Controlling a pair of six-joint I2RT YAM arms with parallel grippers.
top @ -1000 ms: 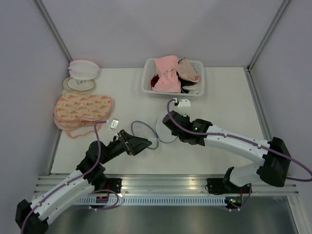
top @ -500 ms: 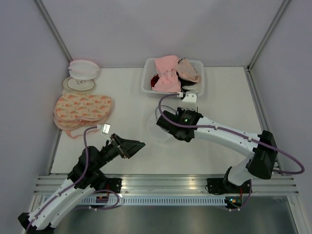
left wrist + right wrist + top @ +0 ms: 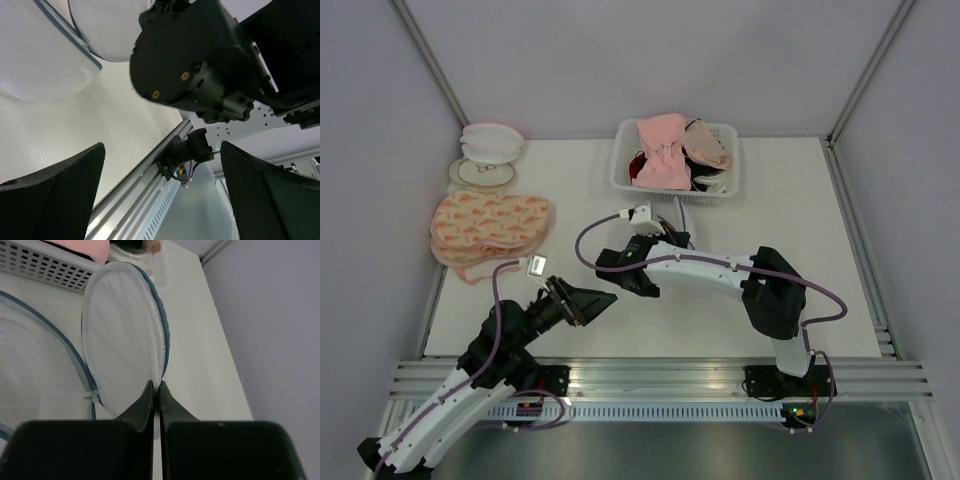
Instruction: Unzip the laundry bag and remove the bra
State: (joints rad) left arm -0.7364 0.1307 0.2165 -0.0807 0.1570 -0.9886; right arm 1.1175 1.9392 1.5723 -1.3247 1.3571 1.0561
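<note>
The laundry bag is unzipped into two white mesh halves with a dark zipper rim. One half (image 3: 125,325) stands lifted, and my right gripper (image 3: 156,387) is shut on its rim. The other half (image 3: 35,370) hangs to its left. From above, only a thin edge of the bag (image 3: 684,214) shows beside the right gripper (image 3: 670,238). No garment shows inside either half. The beige bra (image 3: 706,146) lies in the white basket (image 3: 620,178). My left gripper (image 3: 606,297) hangs open and holds nothing, left of the bag, its fingers (image 3: 55,195) wide apart.
The basket at the back also holds a pink garment with a bow (image 3: 662,150) and dark items. Flat pink-orange patterned bags (image 3: 490,222) and white-and-pink discs (image 3: 488,142) lie at the far left. The right arm's forearm (image 3: 720,270) stretches across the middle of the table.
The right arm has folded inward and its wrist has swung left, taking the bag's rim with it. The left arm drew back from the bag a second ago and has since held still.
</note>
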